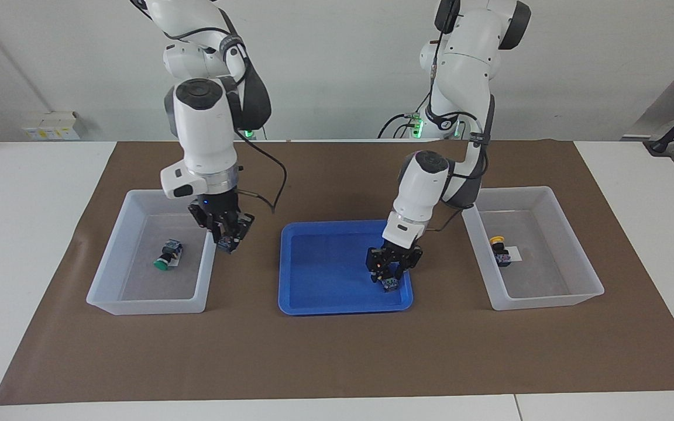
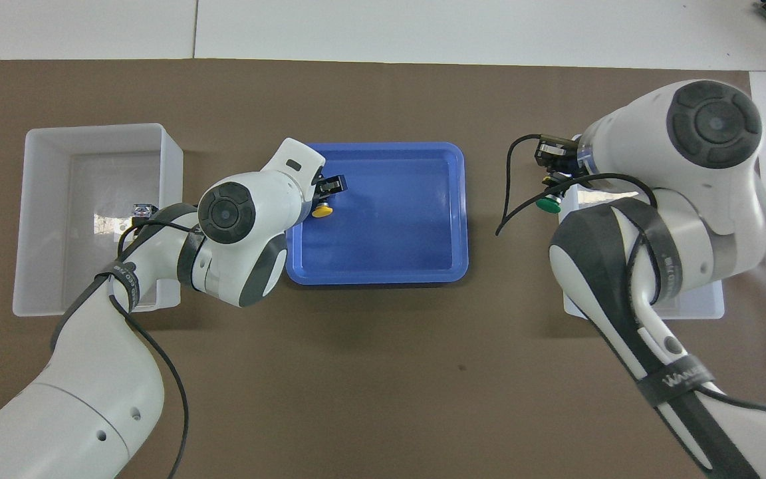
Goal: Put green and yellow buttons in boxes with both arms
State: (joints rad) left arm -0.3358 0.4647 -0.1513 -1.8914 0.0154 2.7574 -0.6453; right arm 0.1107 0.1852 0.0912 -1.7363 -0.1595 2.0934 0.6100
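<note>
Two buttons lying in boxes: green-capped button (image 1: 167, 255) in the box (image 1: 144, 306) toward the desk edge at the right arm's end, yellow-capped button (image 1: 499, 250) in the other box (image 1: 547, 302) toward the edge at the left arm's end. Both boxes on a brown mat (image 1: 337, 362), with a blue tray (image 1: 343, 308) at mid-desk between them.

Right gripper (image 1: 226, 237) raised over the tray-side wall of the first box, clamped on a second green button (image 2: 546, 203), cap pointing toward the robots' edge.

Left gripper (image 1: 391, 275) down low in the tray, at the corner farther from the robots and toward the left arm's end, right at the second yellow button (image 2: 321, 211). Possibly gripping it, possibly only around it: cannot tell from either view.
</note>
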